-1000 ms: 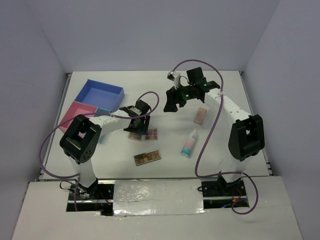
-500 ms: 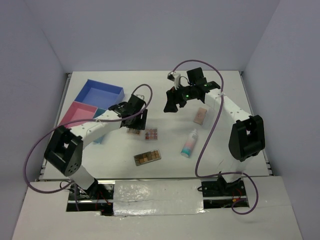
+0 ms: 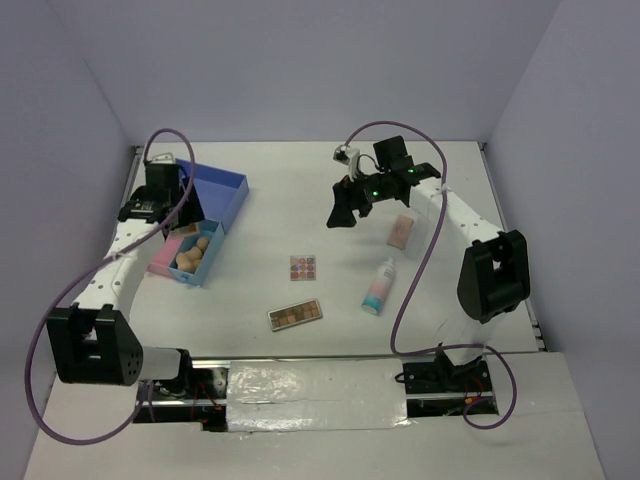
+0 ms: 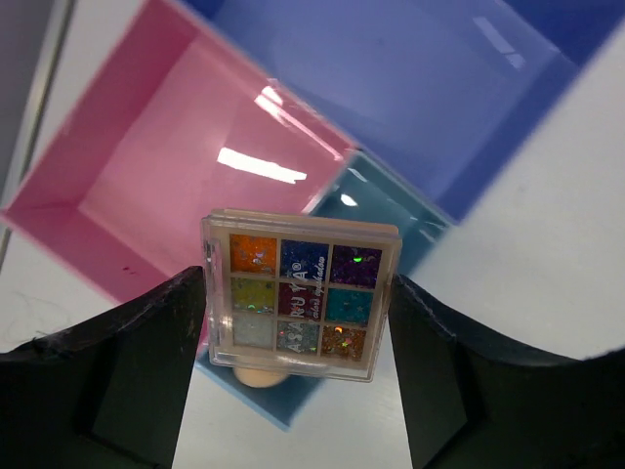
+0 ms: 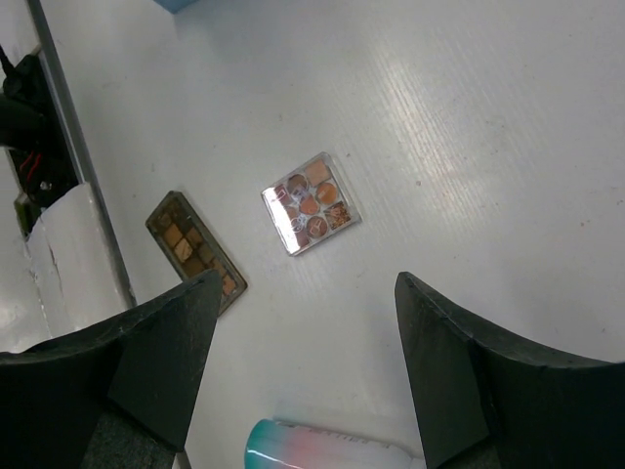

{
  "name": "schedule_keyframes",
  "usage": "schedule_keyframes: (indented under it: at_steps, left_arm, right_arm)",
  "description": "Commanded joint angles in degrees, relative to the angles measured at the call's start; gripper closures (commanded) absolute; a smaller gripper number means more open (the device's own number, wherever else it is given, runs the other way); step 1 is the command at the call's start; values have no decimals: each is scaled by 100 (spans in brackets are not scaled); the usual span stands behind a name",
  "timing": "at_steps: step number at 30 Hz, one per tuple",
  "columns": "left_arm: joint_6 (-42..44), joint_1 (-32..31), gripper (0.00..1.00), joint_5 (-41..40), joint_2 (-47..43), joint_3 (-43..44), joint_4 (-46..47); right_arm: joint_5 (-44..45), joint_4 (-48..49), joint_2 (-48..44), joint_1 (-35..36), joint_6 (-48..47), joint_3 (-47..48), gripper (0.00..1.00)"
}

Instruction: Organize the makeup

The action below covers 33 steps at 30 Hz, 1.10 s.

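a robotics lab test cell: a white table (image 3: 440,330) boxed in by plain pale-lilac walls (image 3: 300,70), the left arm (image 3: 118,258) and right arm (image 3: 468,222) bolted at its near edge, purple cables (image 3: 405,300) looping off them, exposed wiring and a taped white board (image 3: 320,385) along the front.

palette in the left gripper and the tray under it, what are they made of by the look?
Palette: probably hard clear plastic, glossy. A see-through rim frames nine glittery pans.
Tray: looks like moulded plastic, smooth and semi-gloss. Bright light streaks reflect off its pink and blue floors.
Neither is certain from looks alone.
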Motion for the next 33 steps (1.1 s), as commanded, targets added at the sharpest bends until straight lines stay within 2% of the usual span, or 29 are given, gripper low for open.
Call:
schedule_keyframes:
  at_steps: [1, 7, 9, 10, 11, 14, 15, 17, 21, 26, 31, 33]
  left_arm:
    - [201, 662, 100, -85, 98, -193, 221]
    - [254, 1358, 100, -217, 704, -211, 626]
    - [262, 1421, 100, -226, 994, -106, 627]
    - [262, 1465, 97, -234, 1073, -27, 627]
    - [262, 1474, 84, -243, 1222, 9, 609]
    - [245, 1509, 54, -278, 1434, 106, 609]
    - [227, 1518, 38, -278, 1478, 149, 600]
    - [219, 1518, 27, -243, 1548, 194, 565]
    - [210, 1518, 16, -155, 1505, 159, 547]
    - [262, 1527, 8, 11, 1294, -34, 539]
    - [289, 1527, 3, 99, 1127, -184, 521]
    - [280, 1535, 4, 196, 1057, -184, 504]
  right_arm:
    - [-284, -107, -123, 66, -209, 146, 21]
    - [-328, -203, -96, 102, -306, 181, 20]
    - [-337, -247, -88, 102, -332, 181, 20]
    - [-337, -256, -105, 102, -350, 181, 20]
    - [-311, -248, -114, 93, -350, 173, 20]
    - [-293, -256, -123, 102, -385, 155, 20]
    - [-267, -274, -123, 102, -385, 146, 20]
    - [-249, -309, -123, 102, -412, 155, 20]
    - [-231, -353, -96, 93, -456, 172, 20]
    - [-240, -397, -26, 111, -464, 199, 20]
    - [-240, -459, 62, 137, -473, 269, 20]
    - [-223, -485, 97, 146, -473, 304, 20]
